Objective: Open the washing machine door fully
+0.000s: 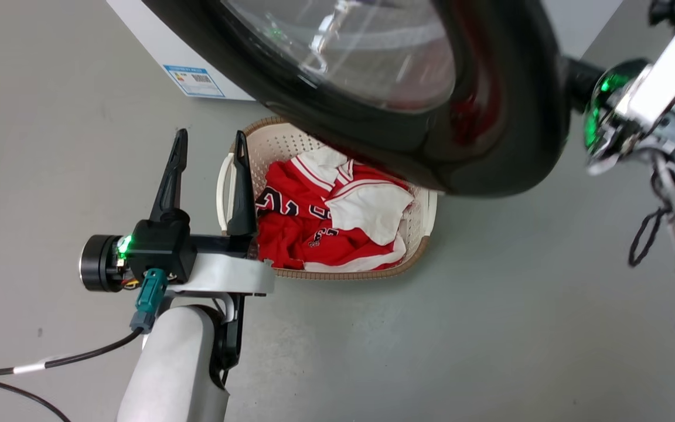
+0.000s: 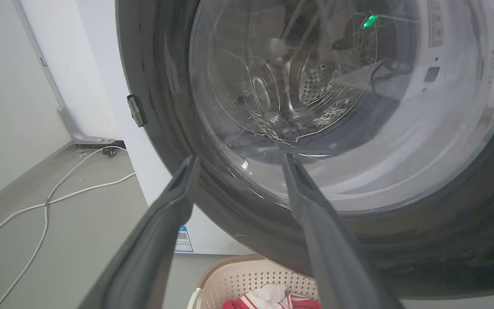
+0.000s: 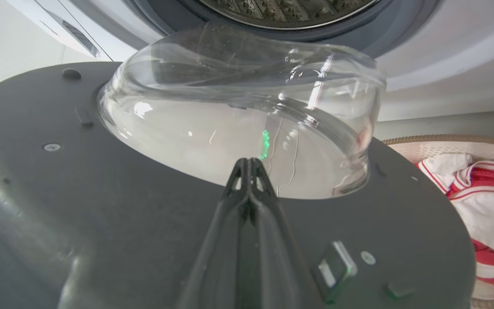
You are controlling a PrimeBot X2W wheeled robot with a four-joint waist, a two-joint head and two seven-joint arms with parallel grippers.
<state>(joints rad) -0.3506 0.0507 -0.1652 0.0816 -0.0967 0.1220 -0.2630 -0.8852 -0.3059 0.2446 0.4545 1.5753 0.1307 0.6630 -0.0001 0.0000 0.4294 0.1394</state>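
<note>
My left gripper (image 1: 210, 135) has two long, tapering black fingers (image 1: 169, 181) on a black block (image 1: 162, 246). Left of that block sits a round black-and-silver cap (image 1: 97, 264) with a green light (image 1: 123, 245). Below the block a teal connector (image 1: 150, 296) feeds a black cable (image 1: 91, 351) with a white tag (image 1: 30, 368), beside my pale grey forearm (image 1: 173, 369). Far right of the block, my right wrist (image 1: 610, 108) glows green, perhaps from a lamp.

The washing machine door (image 1: 490, 146) overhangs the basket (image 1: 416, 231) (heaped with clothes (image 1: 314, 223)); floor (image 1: 460, 340) alongside lies open.
</note>
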